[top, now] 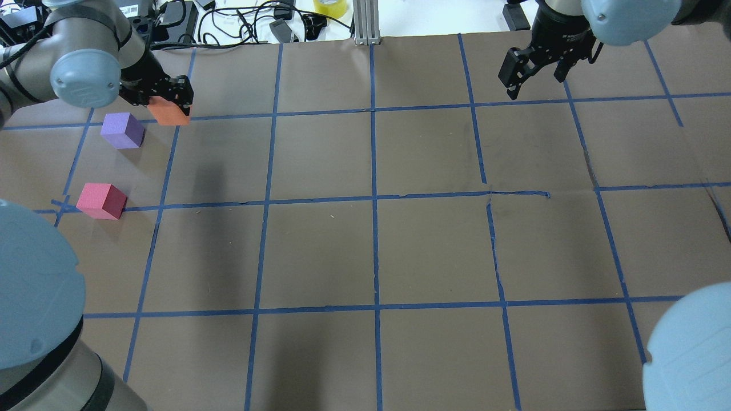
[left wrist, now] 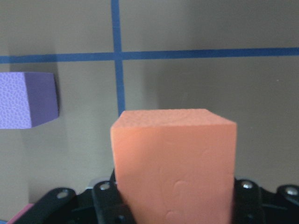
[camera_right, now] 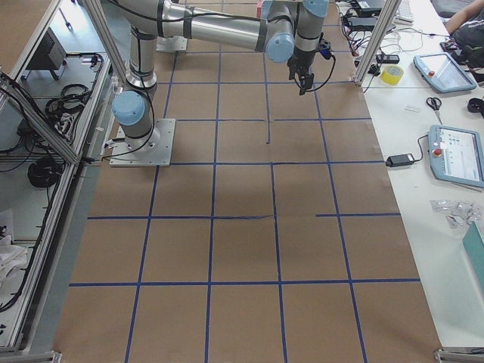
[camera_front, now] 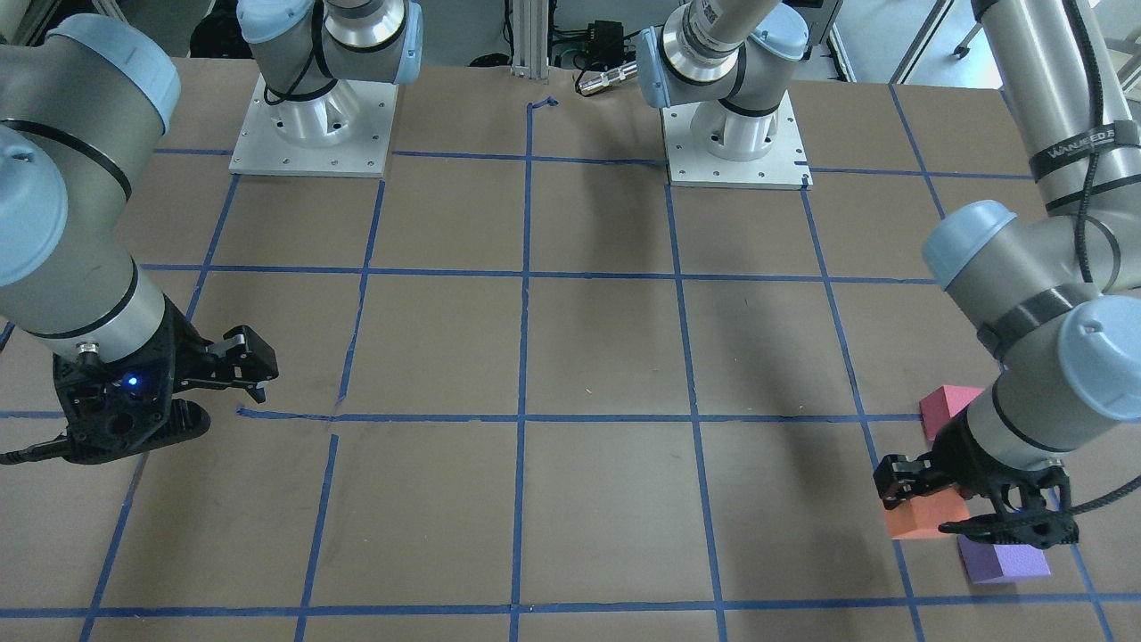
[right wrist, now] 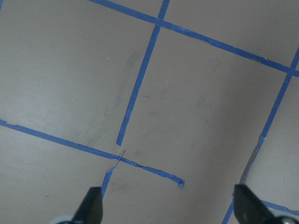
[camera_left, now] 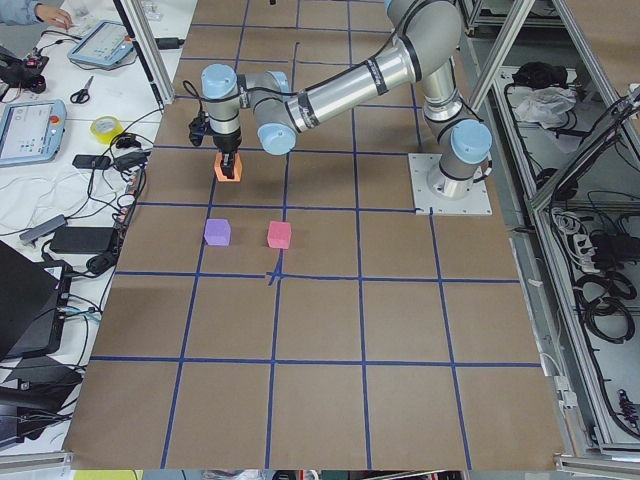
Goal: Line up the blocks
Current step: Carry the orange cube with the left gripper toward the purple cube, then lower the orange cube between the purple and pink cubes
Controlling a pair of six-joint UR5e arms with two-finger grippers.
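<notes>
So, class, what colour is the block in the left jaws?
The block is orange, clearest in the left wrist view.

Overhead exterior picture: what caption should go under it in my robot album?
Left gripper holds the orange block near the purple block and pinkish-red block; right gripper open, empty.

The brown counter, gridded with blue tape, carries the purple block and the pinkish-red block, near each other but apart, toward the robot's left.

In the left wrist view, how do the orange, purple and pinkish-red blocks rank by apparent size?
1. orange block, nearest the lens
2. purple block
3. pinkish-red block, only a corner shows
Nearness decides this, not true size.
</notes>
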